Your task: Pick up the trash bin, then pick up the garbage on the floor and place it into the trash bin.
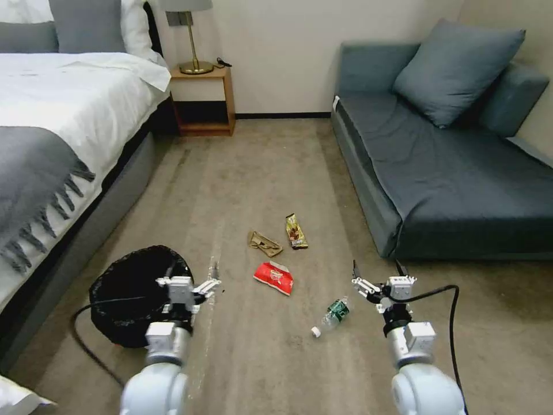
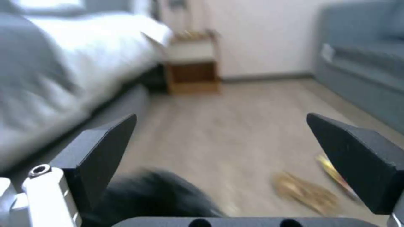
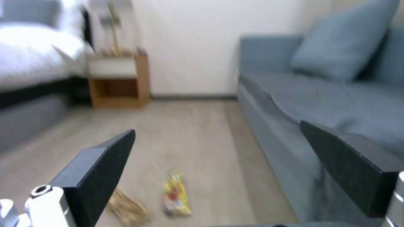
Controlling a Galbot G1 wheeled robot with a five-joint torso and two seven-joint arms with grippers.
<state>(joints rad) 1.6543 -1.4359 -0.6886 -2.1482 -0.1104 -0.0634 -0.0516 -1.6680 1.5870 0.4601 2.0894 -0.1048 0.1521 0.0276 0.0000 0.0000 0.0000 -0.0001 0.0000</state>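
Step in hand, by my read: get the trash bin (image 1: 135, 294) first; nothing is gripped yet. Bin w/ crinkly black liner stands on the floor at lower left of the head view, beside the bed (image 1: 57, 132). Left gripper (image 1: 190, 271) hovers just at its right rim, fingers spread wide, empty. Right gripper (image 1: 377, 268) hangs lower right, near the sofa (image 1: 449, 173), also spread and empty.

Garbage lies mid-frame: red-white snack bag (image 1: 274, 277), tan wrapper (image 1: 264, 244), gold-brown candy wrapper (image 1: 296, 231), clear bottle (image 1: 334, 315) w/ green label nearest the right gripper.

To do it well: bring the left gripper over the rim w/ one finger inside and one outside, and pinch the firm wall, not just loose liner, which prob. slips. Lift straight and keep the bin upright so the opening stays free for drops.
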